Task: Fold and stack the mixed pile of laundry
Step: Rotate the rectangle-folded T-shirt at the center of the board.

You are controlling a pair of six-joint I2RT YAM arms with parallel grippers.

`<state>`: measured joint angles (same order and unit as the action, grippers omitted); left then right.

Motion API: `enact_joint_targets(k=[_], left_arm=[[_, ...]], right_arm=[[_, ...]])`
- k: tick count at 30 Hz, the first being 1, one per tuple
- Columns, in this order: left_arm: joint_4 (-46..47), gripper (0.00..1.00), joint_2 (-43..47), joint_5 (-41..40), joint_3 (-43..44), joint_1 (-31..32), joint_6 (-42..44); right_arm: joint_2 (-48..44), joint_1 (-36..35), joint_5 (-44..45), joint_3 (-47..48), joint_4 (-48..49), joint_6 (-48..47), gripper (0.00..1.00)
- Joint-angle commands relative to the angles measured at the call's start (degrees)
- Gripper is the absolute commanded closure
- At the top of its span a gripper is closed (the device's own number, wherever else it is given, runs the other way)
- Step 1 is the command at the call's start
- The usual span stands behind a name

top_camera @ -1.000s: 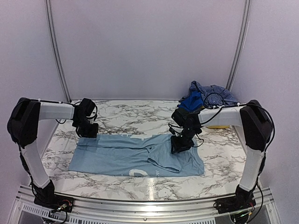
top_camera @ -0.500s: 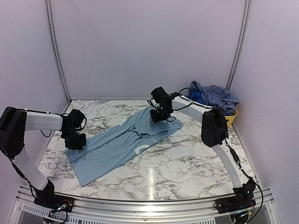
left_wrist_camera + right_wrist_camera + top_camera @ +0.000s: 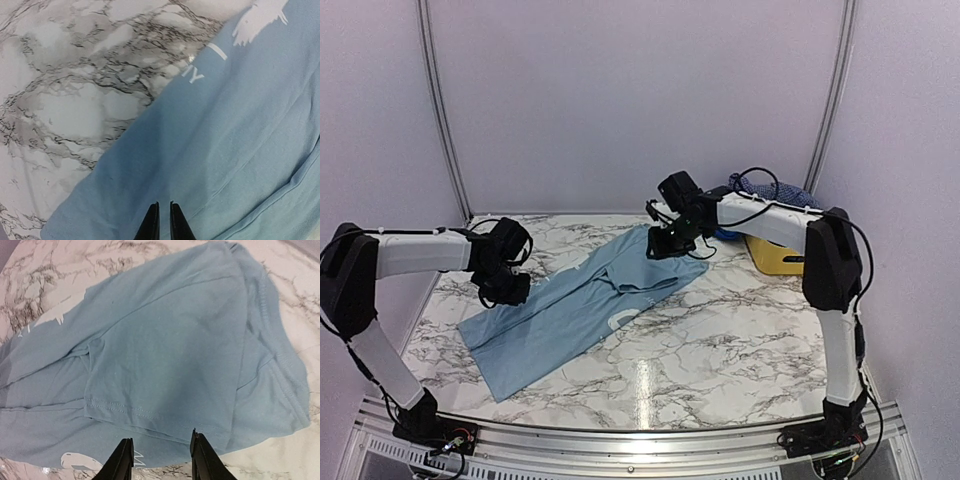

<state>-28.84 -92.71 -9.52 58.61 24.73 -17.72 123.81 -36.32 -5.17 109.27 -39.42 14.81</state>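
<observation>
Top external view: pale-blue T-shirt (image 3: 575, 310) lies flat and diagonal at centre-left, probably spread for folding, left gripper (image 3: 161, 204) nearly closed at its left edge, right gripper (image 3: 161, 436) open above its upper-right end, other garments (image 3: 790, 198) heaped in yellow basket (image 3: 772, 258) upper right.

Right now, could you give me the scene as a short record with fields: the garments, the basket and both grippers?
surface: white marble-patterned table
spread garment: pale sky-blue T-shirt with white print, lying flat and diagonal, from near left to far centre
left gripper: over the T-shirt near its left edge, fingers almost together
right gripper: over the T-shirt's far end, fingers apart, nothing between them
waiting garment: navy-and-white checked shirt, heaped at far right
container: small yellow plastic basket, far right, with that shirt in it, partly behind the right arm
</observation>
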Motion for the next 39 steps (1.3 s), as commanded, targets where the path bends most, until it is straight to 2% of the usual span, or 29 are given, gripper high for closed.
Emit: enact_joint_targets(k=[1,6,11,18,20,22,31,36,39], left_arm=[[-1.4,0.90,-2.9,-1.7,1.6,2.1,1.5],[-1.2,0.90,-2.1,-0.2,2.0,2.3,2.1],[-1.5,0.90,0.5,0.4,0.3,3.6,6.2],[-2.3,0.91,3.5,1.7,-1.8,11.5,10.0],[-2.3,0.91,3.1,2.0,-1.8,14.4,10.4],[-2.3,0.92,2.0,2.1,-1.4,17.3,10.6],[-2.4,0.98,-9.4,0.7,-0.6,29.3,10.6],[-2.6,1.00,-13.8,1.1,0.1,37.2,5.2],[-2.6,1.00,-17.3,2.6,4.1,42.1,0.0]], right_arm=[[5.1,-2.1,-1.1,-2.9,-0.6,4.1,0.65],[7.8,0.4,-2.2,-6.6,2.8,4.8,0.68],[12.5,5.2,1.9,-4.4,2.3,1.1,0.70],[22.9,8.4,1.5,18.2,-1.0,-4.1,0.70],[23.5,8.4,-0.4,23.3,-1.9,-4.9,0.69],[21.7,8.2,-1.0,24.6,-1.4,-4.8,0.67],[3.8,8.1,-5.5,12.0,3.0,-2.6,0.60],[-2.5,8.3,-6.1,6.7,1.9,-3.1,0.59],[-6.3,8.9,-6.0,1.6,1.8,-4.0,0.59]])
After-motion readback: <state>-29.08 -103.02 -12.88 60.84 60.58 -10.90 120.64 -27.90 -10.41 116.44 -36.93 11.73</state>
